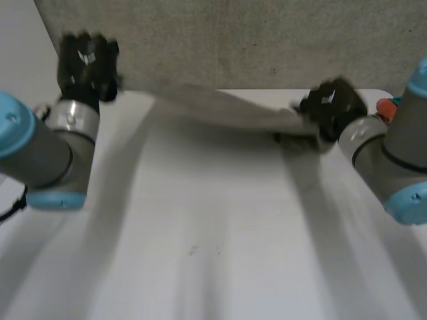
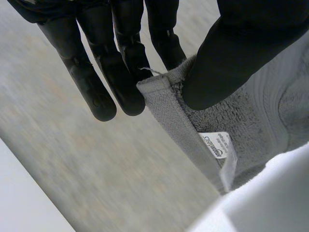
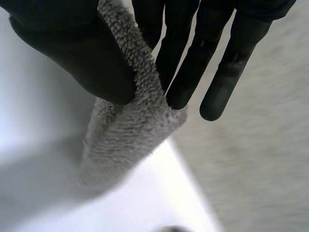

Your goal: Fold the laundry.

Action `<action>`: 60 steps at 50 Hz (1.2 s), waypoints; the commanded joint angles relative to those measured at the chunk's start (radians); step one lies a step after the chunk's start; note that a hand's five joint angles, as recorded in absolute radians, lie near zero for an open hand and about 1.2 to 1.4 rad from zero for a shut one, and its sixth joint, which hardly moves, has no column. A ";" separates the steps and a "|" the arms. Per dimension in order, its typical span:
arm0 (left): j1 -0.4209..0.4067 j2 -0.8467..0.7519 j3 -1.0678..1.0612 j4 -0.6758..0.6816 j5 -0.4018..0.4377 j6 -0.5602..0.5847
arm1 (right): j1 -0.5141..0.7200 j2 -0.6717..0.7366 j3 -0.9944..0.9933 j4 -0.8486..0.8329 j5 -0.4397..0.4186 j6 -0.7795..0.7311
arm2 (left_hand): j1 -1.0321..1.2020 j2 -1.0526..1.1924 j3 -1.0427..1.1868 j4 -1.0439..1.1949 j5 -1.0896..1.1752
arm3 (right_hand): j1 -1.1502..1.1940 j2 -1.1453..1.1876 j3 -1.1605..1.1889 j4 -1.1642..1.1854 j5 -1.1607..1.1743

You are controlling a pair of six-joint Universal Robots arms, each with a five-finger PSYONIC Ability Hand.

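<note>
White table [image 1: 200, 253] in front, grey towel [image 1: 233, 112] held up over its far side.
Left hand [image 1: 87, 63] pinches a hemmed corner beside the label [image 2: 217, 145] between thumb and fingers; right hand [image 1: 331, 103] pinches the opposite end likewise. Towel spans between them, and no fold looks made yet, so the folding seems all ahead.

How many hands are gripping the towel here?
2. The left hand pinches the towel at its tagged corner; the right hand pinches its other end above the table.
</note>
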State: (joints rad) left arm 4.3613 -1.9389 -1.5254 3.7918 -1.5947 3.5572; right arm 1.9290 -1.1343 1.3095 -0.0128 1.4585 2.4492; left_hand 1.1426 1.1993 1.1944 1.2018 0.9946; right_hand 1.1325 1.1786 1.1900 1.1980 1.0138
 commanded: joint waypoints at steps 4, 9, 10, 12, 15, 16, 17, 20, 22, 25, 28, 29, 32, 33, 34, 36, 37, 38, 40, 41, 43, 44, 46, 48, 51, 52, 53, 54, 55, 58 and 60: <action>0.000 0.009 -0.147 -0.003 0.004 -0.006 | -0.071 0.149 -0.016 0.076 -0.217 0.212 | 0.254 0.197 0.202 0.194 0.227 | 0.215 0.169 0.158 0.150 0.160; 0.014 0.099 -0.179 -0.024 0.004 -0.009 | -0.136 0.140 -0.058 0.180 -0.259 0.252 | 0.254 0.197 0.202 0.194 0.227 | -0.663 -0.709 -0.720 -0.728 -0.719; 0.017 0.112 -0.185 -0.032 0.004 -0.012 | -0.140 0.137 -0.062 0.198 -0.270 0.252 | 0.254 0.197 0.202 0.194 0.227 | -0.782 -0.828 -0.840 -0.848 -0.838; 0.020 0.130 -0.193 -0.047 0.005 -0.021 | -0.154 0.125 -0.069 0.235 -0.299 0.248 | 0.254 0.197 0.202 0.194 0.227 | -0.854 -0.900 -0.911 -0.919 -0.909; 0.018 0.165 -0.205 -0.084 0.005 -0.047 | -0.202 0.076 -0.078 0.316 -0.351 0.235 | 0.254 0.197 0.202 0.194 0.227 | -0.877 -0.923 -0.935 -0.943 -0.933; 0.020 0.172 -0.208 -0.092 0.007 -0.052 | -0.225 0.042 -0.088 0.355 -0.372 0.214 | 0.254 0.197 0.202 0.194 0.227 | -0.877 -0.923 -0.935 -0.943 -0.933; 0.020 0.182 -0.216 -0.104 0.009 -0.066 | -0.235 0.031 -0.095 0.375 -0.383 0.200 | 0.254 0.197 0.202 0.194 0.227 | -0.877 -0.923 -0.935 -0.943 -0.933; 0.020 0.193 -0.228 -0.112 0.010 -0.086 | -0.260 0.019 -0.116 0.425 -0.408 0.115 | 0.254 0.197 0.202 0.194 0.227 | -0.866 -0.912 -0.923 -0.931 -0.921; 0.021 0.196 -0.231 -0.113 0.010 -0.089 | -0.262 0.021 -0.125 0.430 -0.406 0.059 | 0.254 0.197 0.202 0.194 0.227 | -0.848 -0.894 -0.905 -0.913 -0.904; 0.023 0.198 -0.234 -0.116 0.009 -0.092 | -0.260 0.034 -0.141 0.430 -0.405 -0.065 | 0.254 0.197 0.202 0.194 0.227 | -0.830 -0.876 -0.888 -0.896 -0.886; 0.023 0.201 -0.243 -0.116 0.007 -0.092 | -0.252 0.082 -0.176 0.430 -0.406 -0.165 | 0.254 0.197 0.202 0.194 0.227 | -0.810 -0.856 -0.867 -0.875 -0.866; 0.023 0.202 -0.246 -0.116 0.007 -0.092 | -0.252 0.100 -0.190 0.430 -0.406 -0.182 | 0.254 0.197 0.202 0.194 0.227 | -0.810 -0.856 -0.867 -0.875 -0.866; 0.023 0.204 -0.260 -0.116 0.007 -0.092 | -0.246 0.178 -0.242 0.430 -0.414 -0.234 | 0.254 0.197 0.202 0.194 0.227 | -0.807 -0.853 -0.864 -0.872 -0.863; 0.021 0.205 -0.263 -0.116 0.007 -0.092 | -0.242 0.195 -0.253 0.430 -0.418 -0.242 | 0.254 0.197 0.202 0.194 0.227 | -0.807 -0.853 -0.864 -0.872 -0.863; 0.023 0.205 -0.266 -0.116 0.009 -0.092 | -0.231 0.212 -0.263 0.429 -0.421 -0.249 | 0.254 0.197 0.202 0.194 0.227 | -0.807 -0.853 -0.864 -0.872 -0.863; 0.023 0.212 -0.275 -0.116 0.007 -0.093 | -0.188 0.261 -0.303 0.407 -0.428 -0.282 | 0.254 0.197 0.202 0.194 0.227 | -0.795 -0.841 -0.853 -0.861 -0.851; 0.023 0.213 -0.277 -0.116 0.009 -0.094 | -0.177 0.280 -0.317 0.396 -0.428 -0.291 | 0.254 0.197 0.202 0.194 0.227 | -0.789 -0.835 -0.847 -0.855 -0.845; 0.023 0.215 -0.280 -0.116 0.009 -0.094 | -0.167 0.297 -0.329 0.386 -0.426 -0.298 | 0.254 0.197 0.202 0.194 0.227 | -0.789 -0.835 -0.847 -0.855 -0.845; 0.023 0.216 -0.282 -0.118 0.007 -0.094 | -0.140 0.343 -0.360 0.357 -0.429 -0.311 | 0.254 0.197 0.202 0.194 0.227 | -0.786 -0.832 -0.844 -0.852 -0.842; 0.021 0.216 -0.283 -0.118 0.007 -0.095 | -0.134 0.358 -0.372 0.349 -0.429 -0.309 | 0.254 0.197 0.202 0.194 0.227 | -0.783 -0.829 -0.841 -0.849 -0.839; 0.021 0.219 -0.283 -0.118 0.007 -0.094 | -0.113 0.402 -0.418 0.341 -0.415 -0.309 | 0.254 0.197 0.202 0.194 0.227 | -0.780 -0.826 -0.838 -0.846 -0.836; 0.023 0.224 -0.283 -0.118 0.007 -0.095 | -0.104 0.416 -0.432 0.341 -0.414 -0.309 | 0.254 0.197 0.202 0.194 0.227 | -0.780 -0.826 -0.838 -0.846 -0.836; 0.023 0.225 -0.282 -0.118 0.007 -0.095 | -0.079 0.468 -0.478 0.341 -0.408 -0.308 | 0.254 0.197 0.202 0.194 0.227 | -0.760 -0.806 -0.817 -0.825 -0.816; 0.023 0.227 -0.282 -0.118 0.007 -0.095 | -0.071 0.494 -0.504 0.341 -0.403 -0.308 | 0.254 0.197 0.202 0.194 0.227 | -0.760 -0.806 -0.817 -0.825 -0.816; 0.023 0.232 -0.280 -0.118 0.007 -0.094 | -0.067 0.540 -0.549 0.341 -0.374 -0.308 | 0.254 0.197 0.202 0.194 0.227 | -0.748 -0.794 -0.806 -0.814 -0.804; 0.023 0.232 -0.280 -0.118 0.007 -0.094 | -0.067 0.554 -0.559 0.343 -0.366 -0.308 | 0.254 0.197 0.202 0.194 0.227 | -0.745 -0.791 -0.803 -0.811 -0.801; 0.023 0.232 -0.280 -0.118 0.007 -0.094 | -0.065 0.567 -0.569 0.344 -0.357 -0.309 | 0.254 0.197 0.202 0.194 0.227 | -0.736 -0.782 -0.794 -0.802 -0.792; 0.023 0.232 -0.280 -0.118 0.007 -0.094 | -0.065 0.586 -0.585 0.344 -0.342 -0.311 | 0.254 0.197 0.202 0.194 0.227 | -0.716 -0.762 -0.773 -0.781 -0.772; 0.023 0.232 -0.279 -0.118 0.007 -0.094 | -0.065 0.594 -0.593 0.344 -0.336 -0.311 | 0.254 0.197 0.202 0.194 0.227 | -0.687 -0.733 -0.744 -0.752 -0.743; 0.024 0.232 -0.277 -0.118 0.007 -0.092 | -0.065 0.607 -0.619 0.340 -0.320 -0.311 | 0.254 0.197 0.202 0.194 0.227 | -0.386 -0.432 -0.444 -0.452 -0.442; 0.027 0.232 -0.274 -0.118 0.007 -0.092 | -0.065 0.604 -0.621 0.335 -0.319 -0.311 | 0.254 0.197 0.202 0.194 0.227 | -0.004 -0.050 -0.062 -0.070 -0.060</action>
State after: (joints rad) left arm 4.3847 -1.7075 -1.8045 3.6738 -1.5877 3.4638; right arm 1.8661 -0.5517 0.7225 0.3281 1.1126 2.1391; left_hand 1.1425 1.1994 1.1944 1.2018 0.9946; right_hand 0.5696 0.5459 0.5560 0.5551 0.3837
